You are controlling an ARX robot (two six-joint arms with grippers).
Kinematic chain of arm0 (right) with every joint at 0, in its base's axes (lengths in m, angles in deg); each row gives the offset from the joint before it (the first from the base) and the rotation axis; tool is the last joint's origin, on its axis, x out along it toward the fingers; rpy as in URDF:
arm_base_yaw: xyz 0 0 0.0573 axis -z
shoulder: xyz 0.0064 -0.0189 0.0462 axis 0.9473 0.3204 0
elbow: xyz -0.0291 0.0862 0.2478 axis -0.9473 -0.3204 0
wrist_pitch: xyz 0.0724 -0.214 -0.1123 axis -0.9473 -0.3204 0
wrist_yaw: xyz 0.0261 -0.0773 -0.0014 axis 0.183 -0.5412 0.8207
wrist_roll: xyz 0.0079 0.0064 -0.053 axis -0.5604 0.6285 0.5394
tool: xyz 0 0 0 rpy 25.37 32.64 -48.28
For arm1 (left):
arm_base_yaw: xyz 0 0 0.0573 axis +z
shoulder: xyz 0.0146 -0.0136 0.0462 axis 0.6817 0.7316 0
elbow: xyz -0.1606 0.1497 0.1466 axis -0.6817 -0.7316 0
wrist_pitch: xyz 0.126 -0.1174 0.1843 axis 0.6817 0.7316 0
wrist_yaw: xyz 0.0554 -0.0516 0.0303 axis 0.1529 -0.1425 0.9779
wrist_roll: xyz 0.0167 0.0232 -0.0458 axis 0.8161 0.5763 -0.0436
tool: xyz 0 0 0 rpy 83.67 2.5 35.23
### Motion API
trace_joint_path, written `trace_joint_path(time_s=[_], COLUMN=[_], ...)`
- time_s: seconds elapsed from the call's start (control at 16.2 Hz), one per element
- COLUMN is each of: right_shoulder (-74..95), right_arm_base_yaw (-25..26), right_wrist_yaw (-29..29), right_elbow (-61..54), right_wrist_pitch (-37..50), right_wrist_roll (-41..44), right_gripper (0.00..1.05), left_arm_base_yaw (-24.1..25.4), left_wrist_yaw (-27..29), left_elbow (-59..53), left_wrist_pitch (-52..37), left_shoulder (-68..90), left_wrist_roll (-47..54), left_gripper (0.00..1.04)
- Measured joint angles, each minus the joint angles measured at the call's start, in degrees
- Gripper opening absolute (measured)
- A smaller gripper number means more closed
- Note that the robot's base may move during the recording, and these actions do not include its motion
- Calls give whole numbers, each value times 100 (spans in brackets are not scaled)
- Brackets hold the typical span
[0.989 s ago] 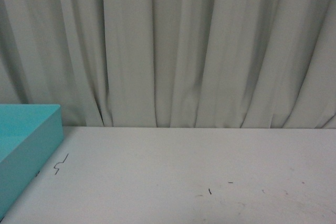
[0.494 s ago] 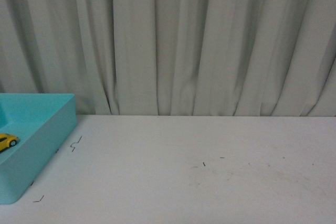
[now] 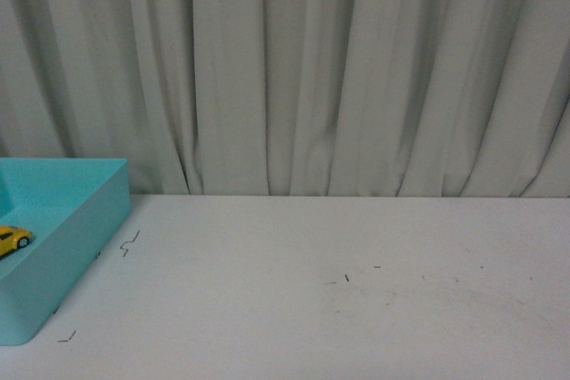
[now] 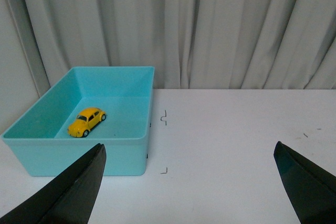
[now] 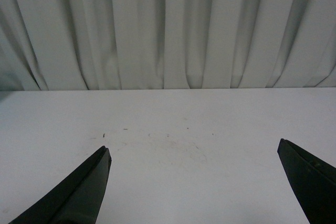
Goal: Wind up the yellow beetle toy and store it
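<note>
Yellow beetle toy (image 4: 86,121) diagonal in bin (image 4: 131,153)

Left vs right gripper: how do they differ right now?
The left gripper faces the teal bin, which holds the yellow beetle toy; the right gripper faces only bare white table. Black corner marks lie ahead of the left gripper, only faint specks ahead of the right. Both are wide open, empty, above the table and facing the curtain.

Beetle toy (image 4: 86,121) in bin (image 4: 134,153) — table's (image 3: 356,309) left edge.
</note>
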Motion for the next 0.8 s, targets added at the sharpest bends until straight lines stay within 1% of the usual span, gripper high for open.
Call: trace_joint_path(time_s=[0.8], right_shoulder=[0], right_arm_base_yaw=[0], right_wrist_yaw=[0], right_elbow=[0], right_wrist_pitch=[7], right_wrist_roll=[0], right_gripper=[98], left_arm_base_yaw=[0], left_wrist_yaw=[0], left_elbow=[0], left_wrist_pitch=[-4], left_shoulder=[0], left_wrist_roll=[0], left_gripper=[98])
